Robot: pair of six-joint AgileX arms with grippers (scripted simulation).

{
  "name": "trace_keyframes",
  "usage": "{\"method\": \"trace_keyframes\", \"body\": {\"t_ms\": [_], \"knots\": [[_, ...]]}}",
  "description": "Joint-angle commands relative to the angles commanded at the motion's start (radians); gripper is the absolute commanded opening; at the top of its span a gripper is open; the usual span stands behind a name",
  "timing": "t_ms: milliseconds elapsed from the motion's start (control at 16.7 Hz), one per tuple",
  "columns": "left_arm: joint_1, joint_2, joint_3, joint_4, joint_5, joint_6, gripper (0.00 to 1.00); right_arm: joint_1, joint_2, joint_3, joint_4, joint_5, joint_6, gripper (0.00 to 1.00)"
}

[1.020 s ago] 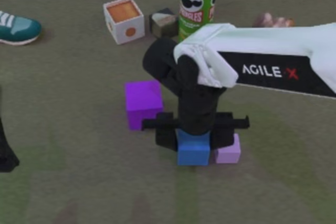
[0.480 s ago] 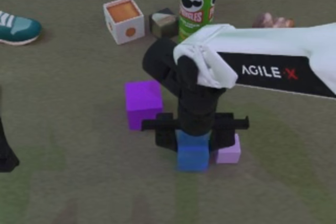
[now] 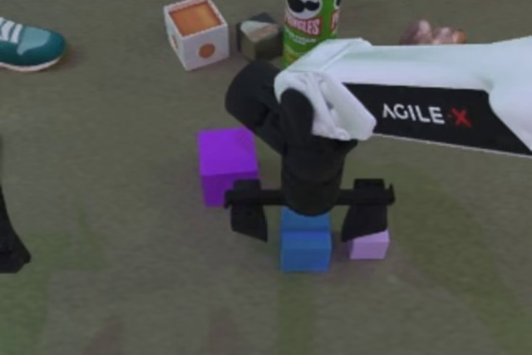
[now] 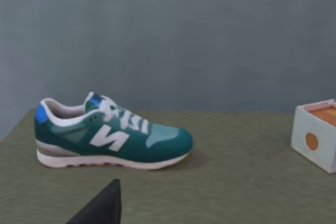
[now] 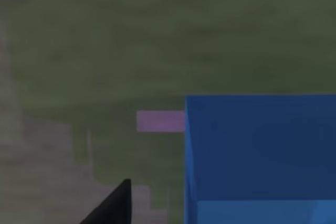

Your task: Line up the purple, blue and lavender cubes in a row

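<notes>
Purple cube [image 3: 226, 160] ×1 | blue cube [image 3: 305, 241] ×1 | lavender cube [image 3: 370, 244] ×1 | right tool [image 3: 306, 220] spread (above blue)

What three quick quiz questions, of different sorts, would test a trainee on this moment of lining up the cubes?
1. True or false: the right gripper has its fingers spread apart over the bright blue matte cube.
2. Which cube lies nearest the top view's left: (a) the vivid purple matte cube, (b) blue, (c) the pale lavender matte cube?
3. Fill in: the left wrist view shows a teal ____.

Key: 1 true; 2 a; 3 shoe. The left arm stays parked at the table's left edge.
</notes>
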Motion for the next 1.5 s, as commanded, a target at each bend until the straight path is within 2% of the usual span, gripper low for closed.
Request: {"method": "trace_keyframes", "body": {"t_ms": [360, 840, 1200, 1500], "knots": [[0.0, 0.0, 0.0, 0.0, 0.0, 0.0, 1.0, -0.002, -0.005, 0.015, -0.017, 0.0, 0.002, 1.0], [0.0, 0.0, 0.0, 0.0, 0.0, 0.0, 1.0, 0.009, -0.072, 0.172, -0.243, -0.001, 0.0, 1.0], [-0.008, 0.028, 0.027, -0.02, 0.0, -0.01, 1.0, -0.006, -0.098, 0.145, -0.222, 0.006, -0.016, 1.0], [-0.079, 0.27, 0.268, -0.182, 0.001, -0.092, 1.0, -0.093, -0.337, -0.055, -0.092, 0.04, -0.124, 1.0]]}}
